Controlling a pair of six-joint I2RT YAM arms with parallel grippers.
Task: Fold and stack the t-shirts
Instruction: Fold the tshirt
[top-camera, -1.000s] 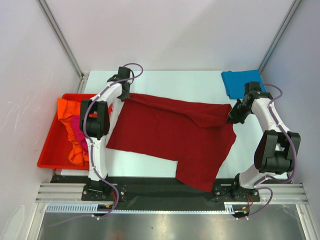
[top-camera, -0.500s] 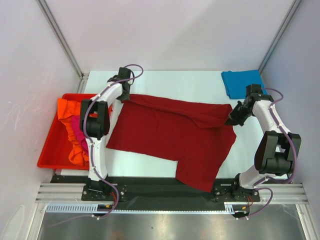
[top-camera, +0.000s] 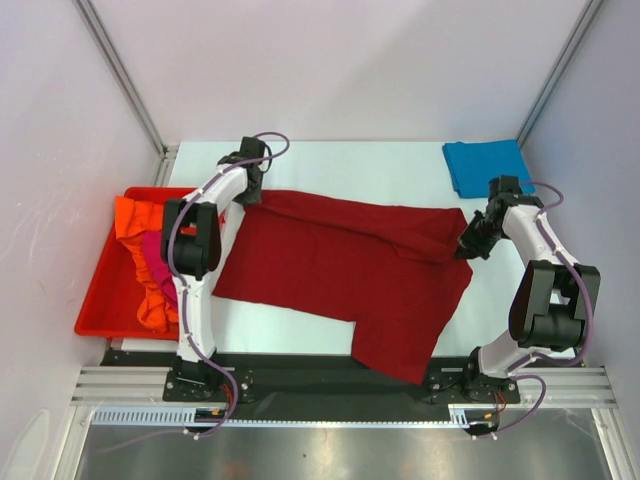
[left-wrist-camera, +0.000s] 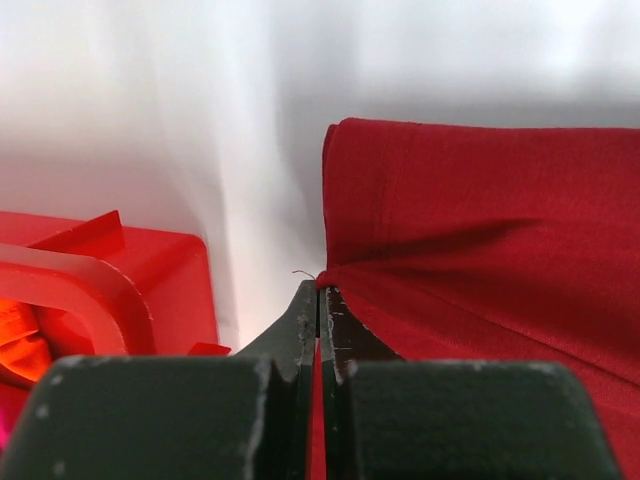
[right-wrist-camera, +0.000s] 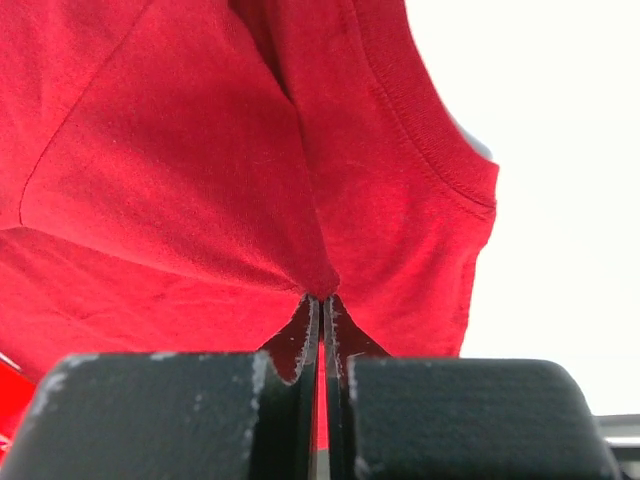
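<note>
Left fingers (left-wrist-camera: 300, 322) pressed together on the far left corner of the dark red t-shirt (top-camera: 340, 265); right fingers (right-wrist-camera: 298, 338) pressed together on its far right corner, with cloth puckered into the pinch in both wrist views. Rest of that shirt spread across the middle of the desk (top-camera: 380, 165), with one near part lapping past the near edge.

Against a second ago: right-hand pinch a little nearer, left-hand pinch nudged slightly nearer, far hem rolled a touch further over the body of the shirt. Small shifts only.

Reads as the first fold nearly done, far edge already brought over toward the near side, little of the travel still to come. Calls for both corners to move together; otherwise a skewed crease.

Bright blue t-shirt (top-camera: 482, 165) already folded in the far right corner of the desk, just beyond the right arm, probably the base of the stack. Orange t-shirt (top-camera: 135, 220) and magenta-pink t-shirt (top-camera: 152, 255) crumpled in the red plastic bin (top-camera: 105, 300) at the left, not yet folded.
</note>
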